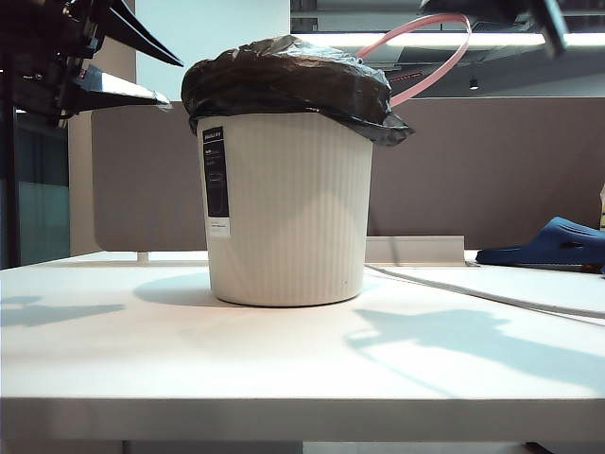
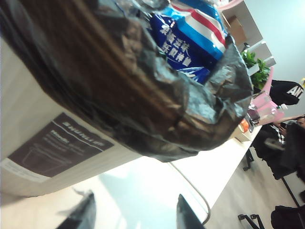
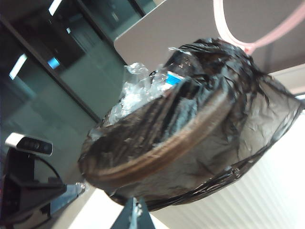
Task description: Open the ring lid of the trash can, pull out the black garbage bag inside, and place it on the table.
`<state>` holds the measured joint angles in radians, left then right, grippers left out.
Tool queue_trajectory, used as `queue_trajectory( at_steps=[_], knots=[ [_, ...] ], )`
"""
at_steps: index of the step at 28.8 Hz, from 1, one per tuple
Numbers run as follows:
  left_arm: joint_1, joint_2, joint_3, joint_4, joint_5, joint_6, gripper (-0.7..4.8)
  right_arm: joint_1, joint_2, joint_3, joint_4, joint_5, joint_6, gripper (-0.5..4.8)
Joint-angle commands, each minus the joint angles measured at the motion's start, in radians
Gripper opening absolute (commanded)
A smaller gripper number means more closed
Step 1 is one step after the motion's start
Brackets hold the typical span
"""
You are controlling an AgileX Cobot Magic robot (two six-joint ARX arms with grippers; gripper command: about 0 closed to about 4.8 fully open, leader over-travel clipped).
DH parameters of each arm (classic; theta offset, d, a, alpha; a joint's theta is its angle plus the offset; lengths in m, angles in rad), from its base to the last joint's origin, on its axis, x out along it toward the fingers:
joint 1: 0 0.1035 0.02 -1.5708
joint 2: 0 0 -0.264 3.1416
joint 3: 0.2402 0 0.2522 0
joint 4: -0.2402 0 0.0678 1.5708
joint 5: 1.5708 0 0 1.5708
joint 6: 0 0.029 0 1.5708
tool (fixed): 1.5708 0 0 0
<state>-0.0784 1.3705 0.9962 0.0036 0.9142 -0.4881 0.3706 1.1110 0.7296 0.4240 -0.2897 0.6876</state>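
My right hand (image 1: 529,14), upper right, is shut on nothing. My left hand (image 1: 142,71), upper left, stands half-wide and empty. The black garbage bag (image 1: 284,80) is soft and slippery; I would pinch its crinkled overhang.

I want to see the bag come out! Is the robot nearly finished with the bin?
Not nearly. Done: the ring lid is open, and the shut right gripper holds nothing. In hand: the half-open left gripper hovers beside the bin's rim. Left: the black garbage bag sits in the trash can, not on the table.

Open-plan office, partition panel (image 1: 492,170), ceiling strip lights (image 1: 425,40), seated coworkers (image 2: 286,129)
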Motion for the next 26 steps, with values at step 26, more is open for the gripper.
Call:
queue_trajectory(
  at_steps=[26],
  knots=[
    [-0.002,0.016,-0.002,0.037,-0.064,0.024,2.15,0.06,0.565,-0.011,0.7,-0.045,0.565,2.19]
  ],
)
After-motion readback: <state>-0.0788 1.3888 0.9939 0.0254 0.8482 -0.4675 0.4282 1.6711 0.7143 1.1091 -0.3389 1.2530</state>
